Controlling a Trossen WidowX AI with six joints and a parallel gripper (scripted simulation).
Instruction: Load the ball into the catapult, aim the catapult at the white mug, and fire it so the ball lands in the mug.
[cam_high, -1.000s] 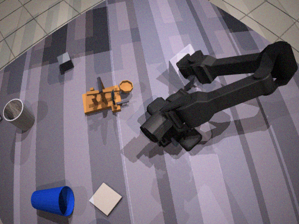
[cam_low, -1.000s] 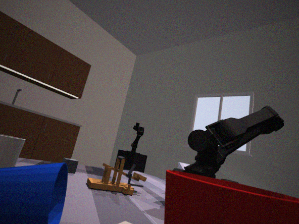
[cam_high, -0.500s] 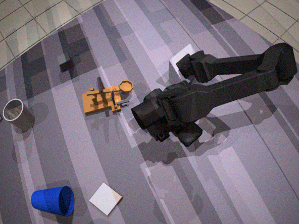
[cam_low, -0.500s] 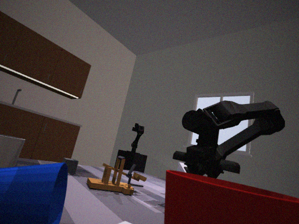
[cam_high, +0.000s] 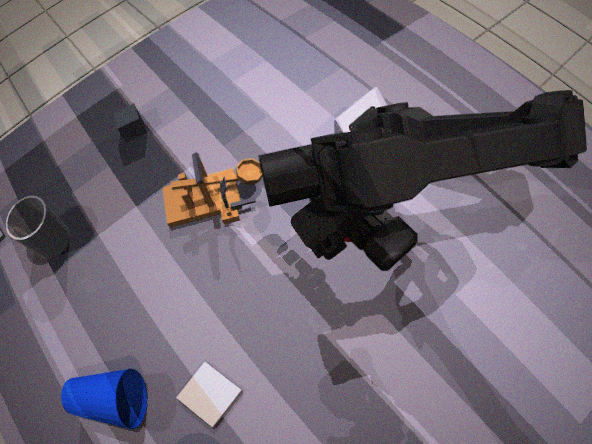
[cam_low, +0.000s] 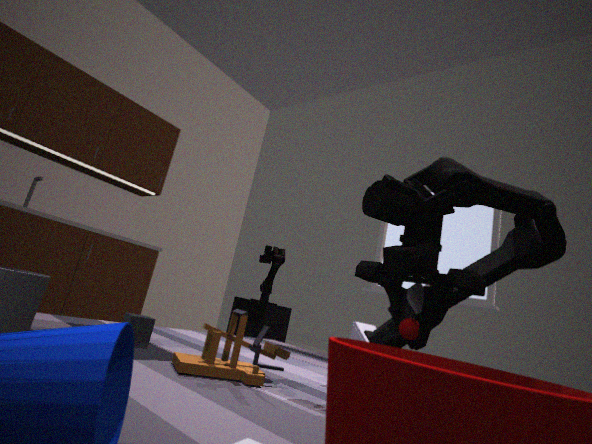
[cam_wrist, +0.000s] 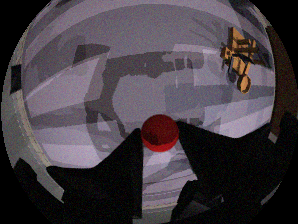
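My gripper (cam_low: 409, 322) (cam_wrist: 158, 129) is shut on the red ball (cam_low: 409, 330) (cam_wrist: 160, 135), which sits between the fingertips above the table. In the top view the arm hides the fingers; only a sliver of the ball (cam_high: 348, 239) shows. The orange catapult (cam_high: 175, 207) (cam_low: 200, 368) (cam_wrist: 244, 84) stands left of my gripper in the top view, its round cup (cam_high: 249, 171) near the arm's black wrist part. No ball shows in that cup. The white mug (cam_high: 50, 241) (cam_low: 22, 300) stands upright at the far left, in shadow, its pale rim up.
A blue cup (cam_high: 92, 397) (cam_low: 55, 382) lies on its side at the lower left. A flat pale square (cam_high: 200, 397) lies beside it. A grey block (cam_high: 129, 120) (cam_low: 140, 330) is behind the catapult. A white object (cam_high: 362, 107) is partly behind the arm. A red object (cam_low: 425, 400) fills the exterior view's lower right.
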